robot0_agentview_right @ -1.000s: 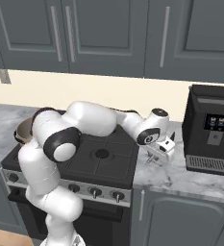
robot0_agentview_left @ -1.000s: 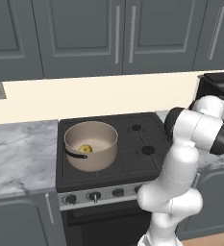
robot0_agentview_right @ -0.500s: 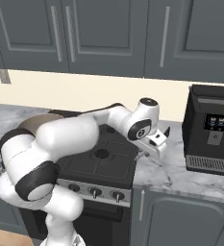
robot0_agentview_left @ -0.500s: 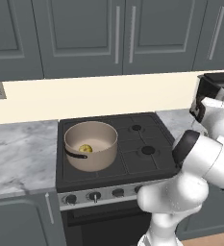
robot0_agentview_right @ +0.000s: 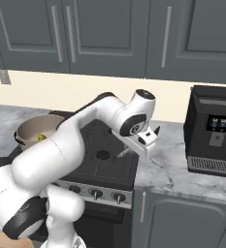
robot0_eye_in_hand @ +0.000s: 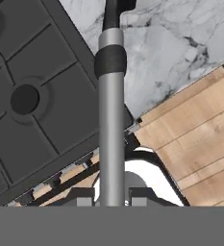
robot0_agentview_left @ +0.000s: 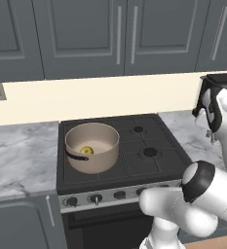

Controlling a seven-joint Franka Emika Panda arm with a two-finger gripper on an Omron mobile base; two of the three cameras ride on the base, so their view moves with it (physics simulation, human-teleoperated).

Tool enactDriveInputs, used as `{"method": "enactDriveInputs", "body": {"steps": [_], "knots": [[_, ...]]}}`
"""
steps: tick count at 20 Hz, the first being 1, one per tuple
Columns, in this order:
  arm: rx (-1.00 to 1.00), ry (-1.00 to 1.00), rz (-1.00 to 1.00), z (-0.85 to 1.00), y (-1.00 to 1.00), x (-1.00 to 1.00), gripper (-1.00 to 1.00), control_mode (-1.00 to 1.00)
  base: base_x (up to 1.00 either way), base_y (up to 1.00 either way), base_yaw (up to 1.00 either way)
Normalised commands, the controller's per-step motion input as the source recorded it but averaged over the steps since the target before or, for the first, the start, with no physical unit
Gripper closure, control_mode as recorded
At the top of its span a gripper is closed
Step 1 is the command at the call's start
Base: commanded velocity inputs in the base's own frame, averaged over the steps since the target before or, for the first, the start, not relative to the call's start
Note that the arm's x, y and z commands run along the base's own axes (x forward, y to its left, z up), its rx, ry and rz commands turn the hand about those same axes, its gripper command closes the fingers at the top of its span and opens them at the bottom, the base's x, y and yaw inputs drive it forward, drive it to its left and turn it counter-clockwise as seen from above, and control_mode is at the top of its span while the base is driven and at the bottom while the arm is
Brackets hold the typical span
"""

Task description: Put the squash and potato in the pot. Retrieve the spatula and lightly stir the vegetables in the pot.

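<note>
Spatula (robot0_eye_in_hand: pixel 111 125) clamped in the gripper (robot0_eye_in_hand: pixel 111 201), raised over the right edge of the stove (robot0_agentview_left: pixel 134 155).

Fingers closed tight on the grey handle — dark blade end pointing away from the hand, above the marble counter (robot0_eye_in_hand: pixel 171 53). Seen from the right base: gripper (robot0_agentview_right: pixel 144 141) above the seam between stove (robot0_agentview_right: pixel 109 160) and counter (robot0_agentview_right: pixel 172 169), left of the coffee machine (robot0_agentview_right: pixel 214 131). Pot (robot0_agentview_left: pixel 92 147) on the near-left burner, well left of the gripper — squash (robot0_agentview_left: pixel 87 151) lying inside. Potato: cannot tell where.
</note>
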Motion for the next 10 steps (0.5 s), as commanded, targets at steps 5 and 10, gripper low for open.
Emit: {"method": "enactDriveInputs", "body": {"steps": [5, 10], "knots": [[0.29, 0.05, -0.01, 0.57, 0.51, -0.40, 1.00, -1.00, 0.00, 0.00, 0.00], [0.35, 0.17, -0.18, 0.51, 0.36, -0.42, 1.00, -1.00, 0.00, 0.00, 0.00]]}}
